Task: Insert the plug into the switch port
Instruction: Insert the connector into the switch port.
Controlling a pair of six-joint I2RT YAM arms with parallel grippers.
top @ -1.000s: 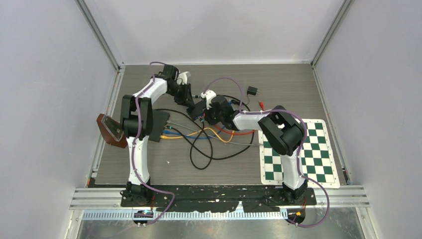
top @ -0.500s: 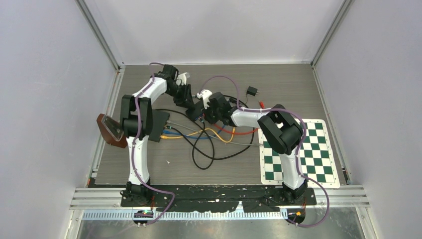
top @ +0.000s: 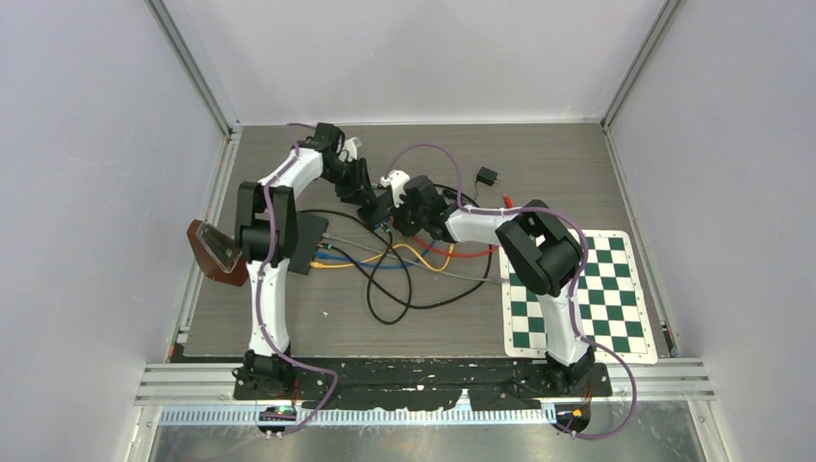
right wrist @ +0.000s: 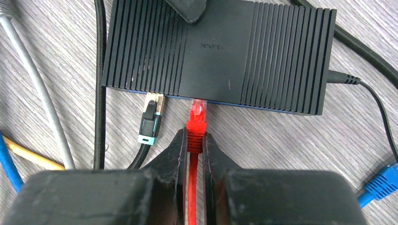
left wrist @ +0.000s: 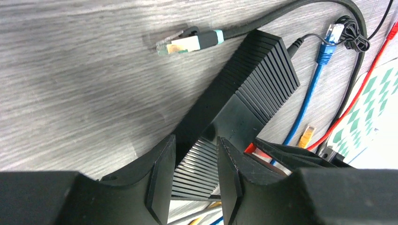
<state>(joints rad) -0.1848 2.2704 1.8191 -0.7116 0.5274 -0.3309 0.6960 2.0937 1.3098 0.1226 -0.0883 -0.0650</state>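
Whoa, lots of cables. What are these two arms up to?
The left gripper is at a black network switch, jaws part open. The right gripper, jaws shut on a red plug, has the plug's tip at a port on the switch's edge, next to a black plug already there. Whether the red one is fully seated can't be told.
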